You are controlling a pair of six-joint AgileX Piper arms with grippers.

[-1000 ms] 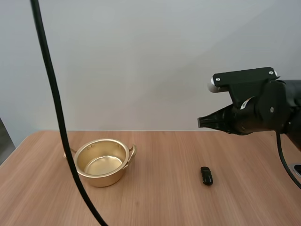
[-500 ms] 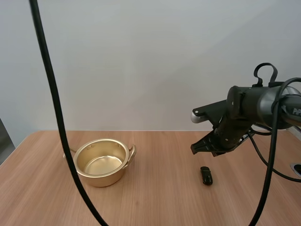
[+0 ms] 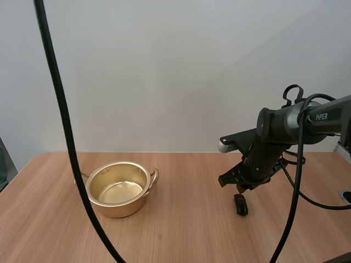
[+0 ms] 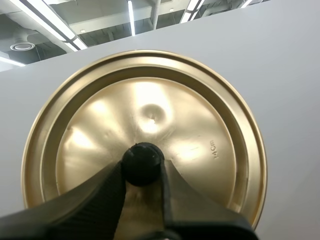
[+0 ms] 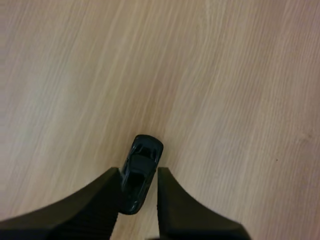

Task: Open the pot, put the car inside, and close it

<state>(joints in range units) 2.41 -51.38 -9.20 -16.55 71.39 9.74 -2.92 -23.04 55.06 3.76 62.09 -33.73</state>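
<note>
Toy car point(image 5: 140, 170) lies right of open pot point(image 3: 119, 188); right gripper point(image 5: 138, 176), fingers apart, hovers above it. Left gripper point(image 4: 142, 169) clamps the knob point(image 4: 143, 161) of the lid point(image 4: 150, 112). Car seems light, rigid, slick: pinch its flanks.

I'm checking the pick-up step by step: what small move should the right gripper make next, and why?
Probably lower the right gripper to the car. Its open fingers are still above the car, which lies flat on the table. The pot stands open, and the left gripper holds the lid by its knob.
</note>
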